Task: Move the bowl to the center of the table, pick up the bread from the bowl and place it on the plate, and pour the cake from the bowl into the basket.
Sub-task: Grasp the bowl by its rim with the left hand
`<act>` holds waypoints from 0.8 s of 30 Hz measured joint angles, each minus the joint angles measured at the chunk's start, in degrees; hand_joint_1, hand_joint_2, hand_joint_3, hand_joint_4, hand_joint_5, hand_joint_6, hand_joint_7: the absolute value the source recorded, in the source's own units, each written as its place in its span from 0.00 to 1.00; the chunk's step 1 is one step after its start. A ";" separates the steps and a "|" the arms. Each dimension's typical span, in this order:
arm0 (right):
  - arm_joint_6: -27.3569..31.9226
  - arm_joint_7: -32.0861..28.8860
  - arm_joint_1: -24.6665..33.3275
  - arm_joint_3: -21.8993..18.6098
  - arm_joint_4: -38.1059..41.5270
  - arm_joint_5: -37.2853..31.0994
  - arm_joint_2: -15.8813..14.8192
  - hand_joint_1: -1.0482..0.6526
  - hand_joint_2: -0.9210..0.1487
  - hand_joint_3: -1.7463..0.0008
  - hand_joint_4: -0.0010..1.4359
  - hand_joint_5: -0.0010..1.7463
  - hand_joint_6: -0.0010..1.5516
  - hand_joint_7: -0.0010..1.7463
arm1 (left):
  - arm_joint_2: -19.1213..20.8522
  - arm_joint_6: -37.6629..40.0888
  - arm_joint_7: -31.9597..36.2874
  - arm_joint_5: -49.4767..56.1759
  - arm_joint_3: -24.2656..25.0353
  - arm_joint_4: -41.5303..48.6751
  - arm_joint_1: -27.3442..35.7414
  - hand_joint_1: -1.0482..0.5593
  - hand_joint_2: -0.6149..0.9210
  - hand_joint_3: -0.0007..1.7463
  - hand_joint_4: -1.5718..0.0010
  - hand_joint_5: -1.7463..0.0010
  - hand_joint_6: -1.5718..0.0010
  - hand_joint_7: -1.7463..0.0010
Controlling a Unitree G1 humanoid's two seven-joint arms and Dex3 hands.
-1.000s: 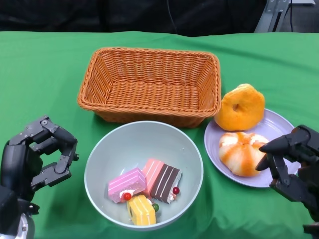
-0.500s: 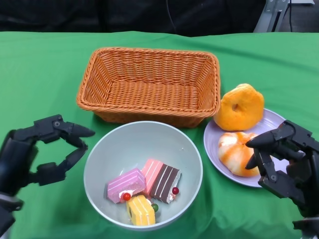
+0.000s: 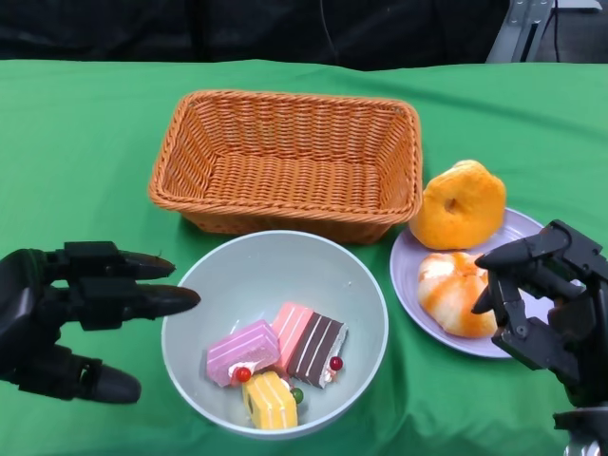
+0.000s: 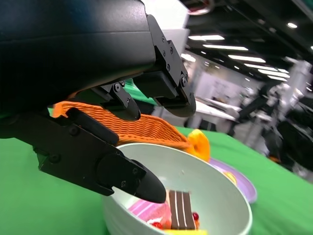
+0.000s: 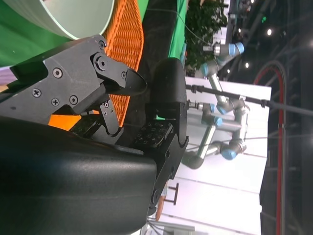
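Your green table [image 3: 85, 161] carries a bowl [image 3: 313, 261] by the left hand [image 3: 66, 318], basket [image 3: 285, 161] beyond, and plate [image 3: 518, 233] seemingly under the right hand [image 3: 551, 309].

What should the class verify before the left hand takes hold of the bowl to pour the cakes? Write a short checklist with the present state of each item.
1. Left hand free, fingers apart beside the bowl: ok.
2. Hand already gripping the bowl rim: not ok; its fingertips reach the rim, no grip yet.
3. Bread out of the bowl: ok; both bread rolls lie on the purple plate.
4. Cake slices in the bowl: ok, four of them.
5. Wicker basket ready, just behind the bowl: ok.
6. Right hand holding nothing, clear of the pour path: ok; it hovers by the plate.
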 measured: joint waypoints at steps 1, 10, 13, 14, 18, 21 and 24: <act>0.00 -0.16 -0.04 -0.18 0.03 0.00 0.09 0.55 0.31 0.43 0.59 0.87 0.52 0.64 | 0.17 -1.53 0.23 1.15 -0.06 0.58 -0.73 0.25 0.89 0.00 0.58 0.91 0.57 0.99; 0.04 -0.93 0.02 -0.80 -0.02 -0.35 1.66 0.56 0.30 0.44 0.59 0.89 0.51 0.65 | -2.11 -4.13 14.24 14.52 -0.99 -3.02 -1.30 0.37 0.89 0.00 0.47 0.88 0.41 0.95; 0.04 -1.02 0.49 -0.71 -0.22 -0.62 2.04 0.56 0.28 0.45 0.59 0.89 0.50 0.64 | -1.18 -4.13 19.32 20.29 -3.39 -3.12 -1.35 0.40 0.89 0.01 0.48 0.89 0.38 0.96; 0.05 -1.04 0.69 -0.68 -0.24 -0.77 2.14 0.56 0.28 0.46 0.59 0.88 0.50 0.64 | -0.41 -4.13 21.07 22.15 -4.46 -3.11 -1.43 0.40 0.90 0.01 0.48 0.89 0.37 0.96; 0.06 -0.94 0.89 -0.45 -0.33 -0.84 2.51 0.56 0.25 0.48 0.60 0.88 0.50 0.64 | 2.13 -4.12 27.69 28.59 -7.08 -3.09 -3.07 0.40 0.90 0.01 0.46 0.90 0.31 0.95; 0.05 -1.16 0.92 -0.20 -0.35 -1.14 3.04 0.56 0.25 0.48 0.59 0.88 0.51 0.64 | 3.40 -4.13 32.95 32.27 -8.94 -2.92 -4.04 0.41 0.90 0.00 0.45 0.90 0.25 0.94; 0.04 -1.66 0.95 0.02 -0.35 -2.14 3.37 0.55 0.26 0.47 0.59 0.88 0.51 0.65 | 3.82 -4.13 37.45 36.31 -9.60 -2.75 -4.58 0.40 0.90 0.00 0.43 0.90 0.23 0.95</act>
